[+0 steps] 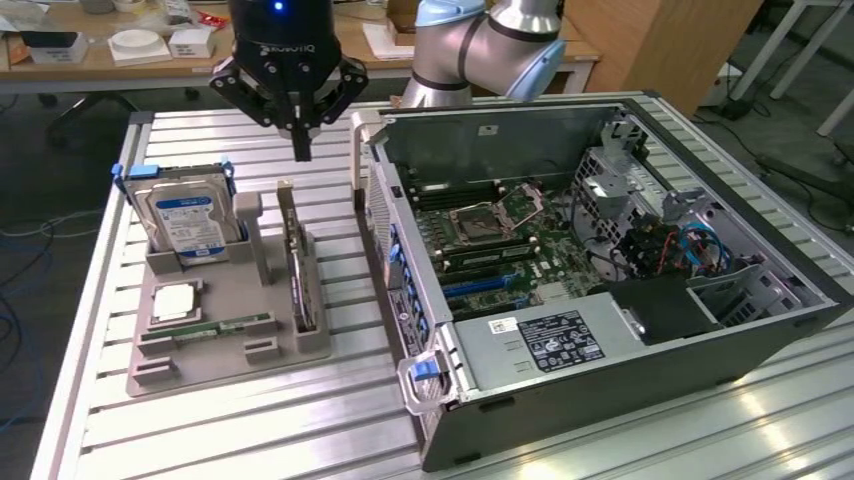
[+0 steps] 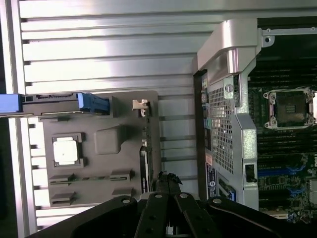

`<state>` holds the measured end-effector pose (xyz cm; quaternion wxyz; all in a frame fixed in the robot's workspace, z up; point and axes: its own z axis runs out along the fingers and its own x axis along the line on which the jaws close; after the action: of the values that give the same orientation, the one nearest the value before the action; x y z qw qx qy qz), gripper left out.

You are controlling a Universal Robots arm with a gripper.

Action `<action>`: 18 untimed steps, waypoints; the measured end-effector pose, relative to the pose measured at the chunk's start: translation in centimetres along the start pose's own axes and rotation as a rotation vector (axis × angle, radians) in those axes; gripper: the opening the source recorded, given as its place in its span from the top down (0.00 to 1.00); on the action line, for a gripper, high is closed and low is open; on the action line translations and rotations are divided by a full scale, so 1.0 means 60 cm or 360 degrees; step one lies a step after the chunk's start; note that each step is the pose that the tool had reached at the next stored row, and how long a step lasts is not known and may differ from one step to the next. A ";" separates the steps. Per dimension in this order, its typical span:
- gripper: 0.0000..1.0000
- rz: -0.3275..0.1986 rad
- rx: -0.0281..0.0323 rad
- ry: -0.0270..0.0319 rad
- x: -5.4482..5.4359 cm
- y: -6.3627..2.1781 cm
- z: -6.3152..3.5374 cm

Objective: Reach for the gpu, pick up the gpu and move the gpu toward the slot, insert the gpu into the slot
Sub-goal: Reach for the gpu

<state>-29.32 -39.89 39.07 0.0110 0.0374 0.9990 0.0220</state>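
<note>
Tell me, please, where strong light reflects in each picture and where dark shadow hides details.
Exterior view: glare streaks the table beside the computer case, and a blue lamp glows above the hand. Wrist view: the table shines almost white in bands, while the hand is a dark shape.

exterior: high, oblique, wide over table (image 1: 267, 430) | wrist: straight down, nearer | shared: grey tray (image 1: 227, 352); computer case (image 1: 627, 385)

Silver-grey arm (image 1: 461, 55), pale-blue joint caps (image 1: 443, 12), black gripper (image 1: 302, 148).
</note>
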 end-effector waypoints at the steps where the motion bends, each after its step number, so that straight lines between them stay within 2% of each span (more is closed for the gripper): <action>1: 0.87 0.0000 0.00000 0.00000 0.002 0.000 0.000; 18: 0.87 0.0000 0.00001 0.00029 0.030 -0.002 0.001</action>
<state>-31.12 -39.89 39.00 0.0101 0.0374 0.9990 0.0220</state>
